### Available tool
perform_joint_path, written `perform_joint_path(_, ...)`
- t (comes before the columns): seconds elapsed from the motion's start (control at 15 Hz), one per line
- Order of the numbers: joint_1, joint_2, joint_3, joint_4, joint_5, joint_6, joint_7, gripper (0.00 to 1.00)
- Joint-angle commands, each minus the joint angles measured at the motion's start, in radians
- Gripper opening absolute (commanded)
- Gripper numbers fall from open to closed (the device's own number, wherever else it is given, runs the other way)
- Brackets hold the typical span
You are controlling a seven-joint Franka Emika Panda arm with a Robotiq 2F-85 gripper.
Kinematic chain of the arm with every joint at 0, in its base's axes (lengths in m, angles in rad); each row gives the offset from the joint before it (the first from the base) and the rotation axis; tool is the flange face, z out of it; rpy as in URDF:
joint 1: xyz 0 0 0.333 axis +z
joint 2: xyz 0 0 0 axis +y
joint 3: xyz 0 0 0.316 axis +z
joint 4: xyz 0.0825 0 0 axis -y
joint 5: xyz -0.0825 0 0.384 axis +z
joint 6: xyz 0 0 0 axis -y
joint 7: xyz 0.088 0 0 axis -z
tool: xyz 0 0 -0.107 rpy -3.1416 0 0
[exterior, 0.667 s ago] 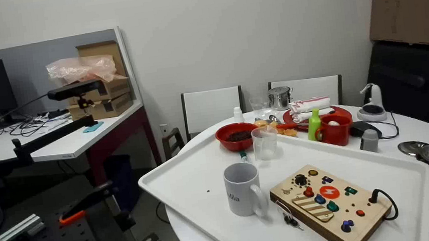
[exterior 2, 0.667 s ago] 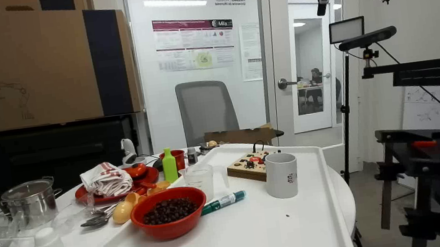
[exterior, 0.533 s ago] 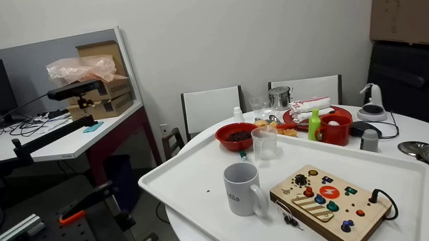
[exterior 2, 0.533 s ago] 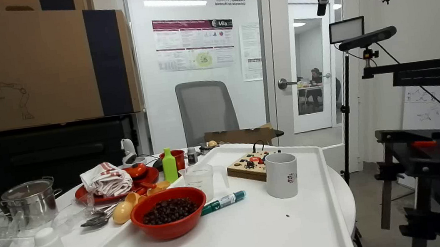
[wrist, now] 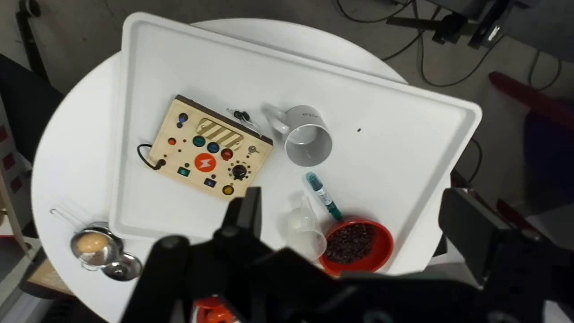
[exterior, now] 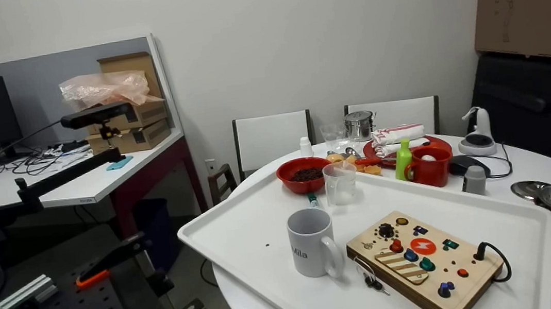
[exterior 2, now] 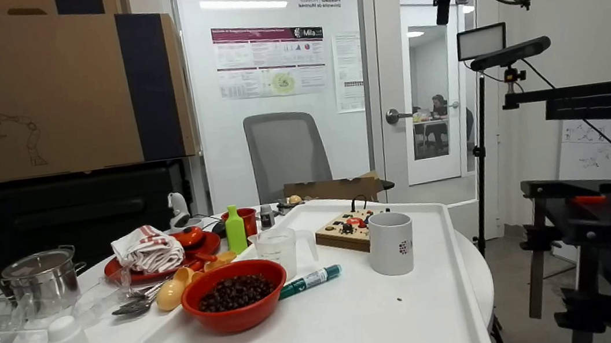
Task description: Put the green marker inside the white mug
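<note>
We observe the fingers spread wide, holding nothing. In the wrist view, between and well below them, we locate the green marker, just beside the red bowl of dark beans and the clear cup. Beyond the fingertips, the white mug stands upright. Outside their span, a metal pan holds an orange object.

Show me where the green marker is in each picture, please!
In an exterior view: the green marker is below the middle, peeking out behind the white mug.
In an exterior view: the green marker is low in the centre.
In the wrist view: the green marker is just below and right of the middle.
Shared landmark: the red bowl of dark beans, by one end of the green marker.
</note>
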Motion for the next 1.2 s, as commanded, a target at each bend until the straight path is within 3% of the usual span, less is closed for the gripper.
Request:
perform_joint_path(0.0, 0.034, -0.015, 0.004, -0.027, -0.002, -0.009, -0.156, 1.0)
perform_joint_path(0.2, 0.057, -0.005, 0.047, -0.068, -0.017, 0.066, -0.235, 1.0)
perform_joint_path(0.53, 0.075, 0.054, 0.133, -0.148, -0.002, 0.37, -0.155, 1.0)
perform_joint_path(0.67, 0.067, 0.081, 0.16, -0.161, -0.015, 0.426, -0.12, 1.0)
perform_joint_path(0.73, 0.071, 0.052, 0.143, -0.151, -0.003, 0.366, -0.155, 1.0)
perform_joint_path(1.13, 0.069, 0.061, 0.146, -0.154, -0.004, 0.375, -0.151, 1.0)
